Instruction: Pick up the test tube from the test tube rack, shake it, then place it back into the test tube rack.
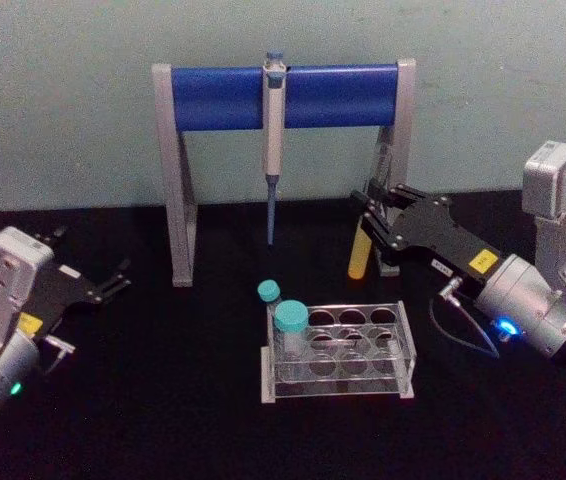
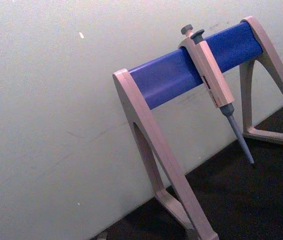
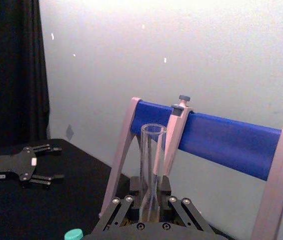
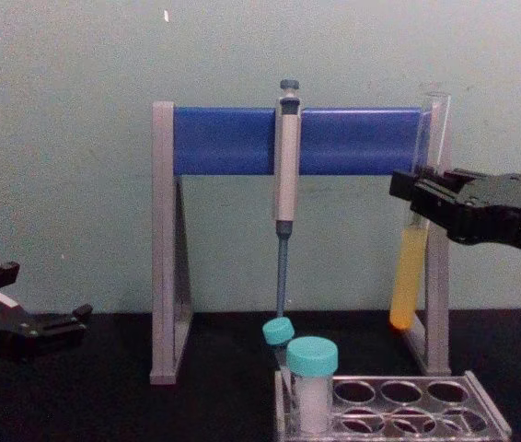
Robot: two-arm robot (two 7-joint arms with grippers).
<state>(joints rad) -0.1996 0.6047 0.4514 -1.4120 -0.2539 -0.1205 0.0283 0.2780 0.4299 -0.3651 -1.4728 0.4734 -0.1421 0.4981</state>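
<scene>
The right claw [image 1: 371,218] was clamped on the tube [image 1: 360,255], gripping the glass partway up. The yellow liquid hung below its fingers and, in the chest view, the open mouth rose above them. In that view the tube [image 4: 408,276] stood nearly upright in the claw [image 4: 406,195], with its rounded bottom in the air and clear of the black table [image 1: 163,400]. From the right wrist view, the clear upper part of the tube [image 3: 153,160] rose straight up between the fingers [image 3: 124,206]. The rack [image 1: 335,391] lay below this claw, nearer the robot and toward its left, apart from the tube. Two teal-capped vials [image 1: 290,318] stood at the rack's end farthest from the claw. Just behind the claw stood the grey stand with its blue bar [image 1: 213,95], and a pipette [image 1: 274,130] hung from the bar off to the claw's left. The left claw [image 1: 116,279] sat low by the table, well apart from the right one, with its fingers spread wide and holding nothing.
</scene>
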